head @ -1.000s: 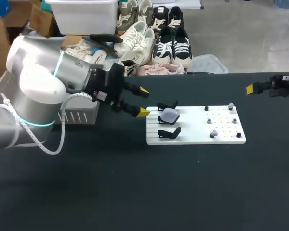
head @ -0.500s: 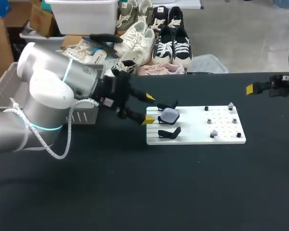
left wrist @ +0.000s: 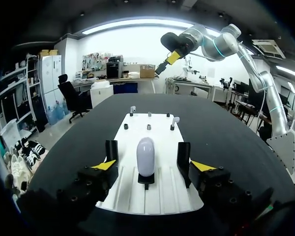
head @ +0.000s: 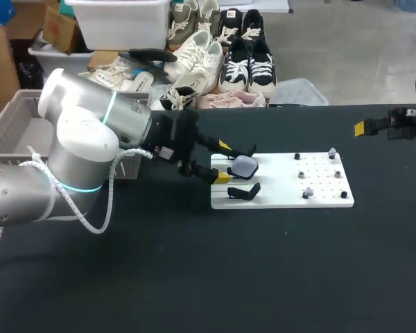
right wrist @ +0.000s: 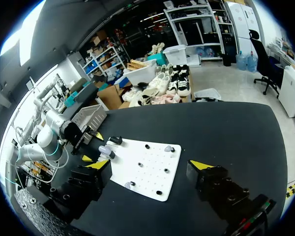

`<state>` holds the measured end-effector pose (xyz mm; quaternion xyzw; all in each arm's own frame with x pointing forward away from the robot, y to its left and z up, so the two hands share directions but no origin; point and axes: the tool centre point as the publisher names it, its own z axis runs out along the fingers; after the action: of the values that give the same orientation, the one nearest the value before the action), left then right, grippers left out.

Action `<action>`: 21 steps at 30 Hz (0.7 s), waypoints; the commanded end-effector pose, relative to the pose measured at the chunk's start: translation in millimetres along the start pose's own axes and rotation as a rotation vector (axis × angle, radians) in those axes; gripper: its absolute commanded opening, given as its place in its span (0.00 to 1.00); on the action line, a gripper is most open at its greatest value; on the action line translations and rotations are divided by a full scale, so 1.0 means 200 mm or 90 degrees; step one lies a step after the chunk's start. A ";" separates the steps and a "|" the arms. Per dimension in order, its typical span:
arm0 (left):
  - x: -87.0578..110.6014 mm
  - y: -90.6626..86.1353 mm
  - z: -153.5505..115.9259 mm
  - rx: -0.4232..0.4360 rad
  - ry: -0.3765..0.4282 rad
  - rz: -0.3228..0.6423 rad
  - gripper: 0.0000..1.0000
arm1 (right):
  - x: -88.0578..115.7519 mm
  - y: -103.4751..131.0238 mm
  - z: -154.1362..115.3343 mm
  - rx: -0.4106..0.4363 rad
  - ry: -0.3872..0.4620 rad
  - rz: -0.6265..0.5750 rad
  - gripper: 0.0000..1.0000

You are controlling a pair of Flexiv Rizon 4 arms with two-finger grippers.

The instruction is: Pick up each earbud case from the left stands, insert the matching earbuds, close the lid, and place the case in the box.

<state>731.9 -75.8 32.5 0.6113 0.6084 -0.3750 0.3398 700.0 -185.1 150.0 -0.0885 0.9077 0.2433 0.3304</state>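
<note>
Head view: the left end effector (head: 223, 162), fingers apart and gripping nothing, hangs at the nine o'clock end of a white board (head: 284, 200) on the black surface (head: 208, 277). A pale lavender earbud case (head: 245, 165) sits on the middle of three black stands (head: 243, 191), at the end effector's three o'clock, untouched. Two pale earbuds (head: 307, 192) rest on pegs toward the board's three o'clock end. The left wrist view shows the case upright, just ahead of the gap between the yellow tips. The right end effector (right wrist: 149, 164), fingers apart, hovers well off at the board's two o'clock. A grey basket (head: 14, 128) lies at the board's nine o'clock.
</note>
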 end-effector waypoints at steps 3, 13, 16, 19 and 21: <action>0.00 0.05 0.05 0.006 0.004 -0.002 0.90 | 0.00 0.00 0.00 0.000 0.000 0.000 1.00; -0.01 0.06 0.08 0.011 0.003 0.003 0.74 | 0.00 0.00 0.00 0.000 0.000 0.000 1.00; -0.02 0.06 0.09 0.012 0.002 0.004 0.71 | 0.00 0.00 0.00 0.000 0.000 0.000 1.00; -0.01 0.06 0.10 0.012 0.003 0.004 0.67 | 0.00 0.00 0.00 0.000 0.000 0.000 1.00; -0.01 0.07 0.10 0.012 0.004 0.004 0.68 | 0.00 0.00 0.00 0.000 0.000 0.000 1.00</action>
<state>740.3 -92.8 25.8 0.6162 0.6048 -0.3766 0.3356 700.0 -185.1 150.0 -0.0885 0.9077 0.2433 0.3304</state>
